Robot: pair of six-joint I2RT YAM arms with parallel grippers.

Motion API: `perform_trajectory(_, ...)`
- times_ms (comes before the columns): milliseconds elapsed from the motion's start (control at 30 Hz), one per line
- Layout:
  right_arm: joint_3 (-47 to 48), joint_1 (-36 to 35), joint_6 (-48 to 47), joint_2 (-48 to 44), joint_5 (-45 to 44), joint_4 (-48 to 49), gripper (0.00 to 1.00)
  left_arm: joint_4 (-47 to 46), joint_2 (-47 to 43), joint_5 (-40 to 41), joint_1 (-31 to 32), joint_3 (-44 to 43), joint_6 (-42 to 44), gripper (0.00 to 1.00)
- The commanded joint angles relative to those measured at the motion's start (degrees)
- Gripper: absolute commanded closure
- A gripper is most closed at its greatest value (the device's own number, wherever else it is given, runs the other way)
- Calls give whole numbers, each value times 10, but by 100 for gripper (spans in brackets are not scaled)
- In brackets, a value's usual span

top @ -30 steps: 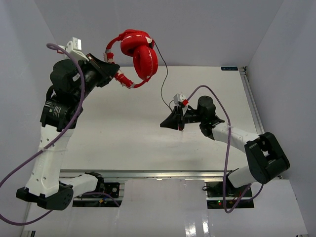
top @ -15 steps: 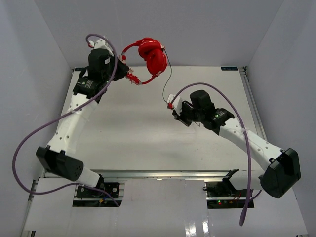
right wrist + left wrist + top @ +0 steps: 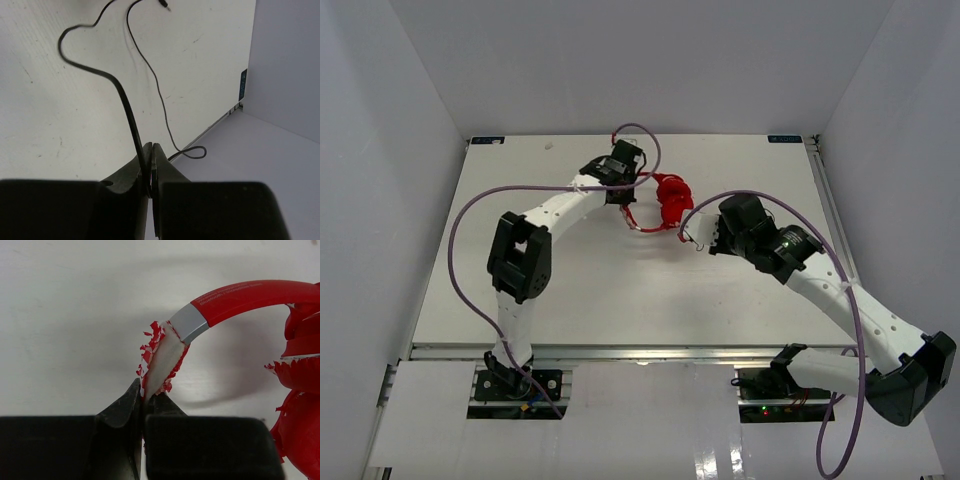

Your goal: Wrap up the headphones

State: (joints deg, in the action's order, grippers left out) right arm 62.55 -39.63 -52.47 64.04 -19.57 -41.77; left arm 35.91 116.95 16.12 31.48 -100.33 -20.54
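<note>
The red headphones [image 3: 671,200] lie low over the far middle of the white table [image 3: 570,290], earcups bunched together. My left gripper [image 3: 145,392] is shut on the frayed, pale end of the red headband [image 3: 250,294]; the earcups [image 3: 300,390] show at the right edge of that view. From above, the left gripper [image 3: 628,195] is just left of the headphones. My right gripper [image 3: 152,146] is shut on the thin black cord [image 3: 122,95], which snakes across the table, its plug [image 3: 165,6] near the top of that view. From above, the right gripper [image 3: 696,233] sits just right of the earcups.
Thick purple cables [image 3: 470,215] loop over both arms. A metal rail [image 3: 828,210] runs along the table's right edge, with white walls close on three sides. A loop of cord [image 3: 196,152] lies over the table's edge by the wall.
The left arm has swung the headphones down from high at the back left to the far middle of the table. The right gripper has moved to the right, turning as it went, still shut on the cord.
</note>
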Motion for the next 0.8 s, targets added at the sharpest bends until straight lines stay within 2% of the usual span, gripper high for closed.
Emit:
perform_trajectory(0, 71, -13, -42, 23, 22, -16, 92, -33, -27, -10, 60, -10, 19, 100)
perform_trajectory(233, 67, 2, -25, 16, 86, 34, 92, -125, -92, -100, 79, 97, 23, 100)
perform_trajectory(433, 43, 92, 13, -11, 179, 125, 92, -215, -175, -172, 102, 212, 34, 100)
perform_trajectory(600, 58, 125, 51, 19, 243, 138, 92, -242, -225, -210, 134, 268, 39, 100)
perform_trajectory(767, 72, 156, 103, 67, 291, 143, 92, -251, -263, -218, 171, 285, 35, 100)
